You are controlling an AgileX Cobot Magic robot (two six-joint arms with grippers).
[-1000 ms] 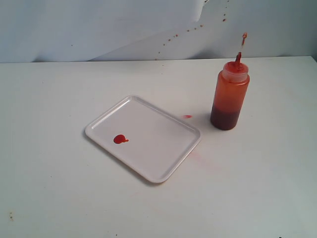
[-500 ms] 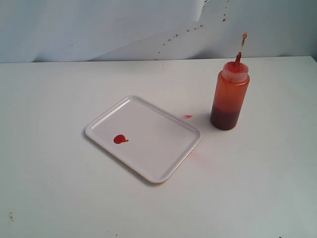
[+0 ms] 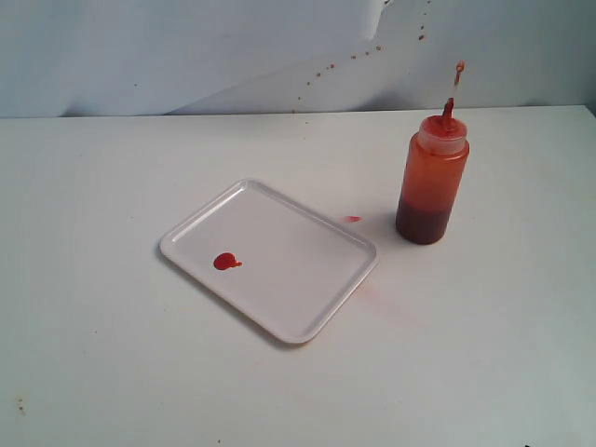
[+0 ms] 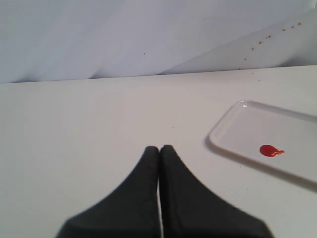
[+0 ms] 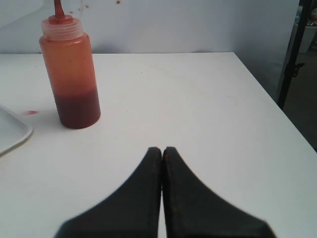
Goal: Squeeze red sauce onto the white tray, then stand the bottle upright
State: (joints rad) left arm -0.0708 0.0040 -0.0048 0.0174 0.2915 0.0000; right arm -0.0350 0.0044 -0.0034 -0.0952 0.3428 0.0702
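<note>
The white tray [image 3: 279, 279] lies flat near the table's middle, with a glossy blob of red sauce [image 3: 225, 262] on its left part. Upright to its right stands the orange-red bottle [image 3: 431, 182], nozzle pointing up. No arm shows in the exterior view. In the left wrist view my left gripper [image 4: 159, 148] is shut with nothing in it, well short of the tray [image 4: 237, 130] and the sauce [image 4: 270, 150]. My right gripper [image 5: 162, 149] is shut and empty too, some way back from the bottle [image 5: 72, 74] and the tray's corner [image 5: 15, 133].
A small pale-red smear [image 3: 352, 219] marks the table between tray and bottle, and a faint pink stain [image 3: 377, 291] lies by the tray's right corner. Red splatter dots [image 3: 354, 58] speckle the back wall. The table's right edge [image 5: 277, 111] drops off close to the right gripper.
</note>
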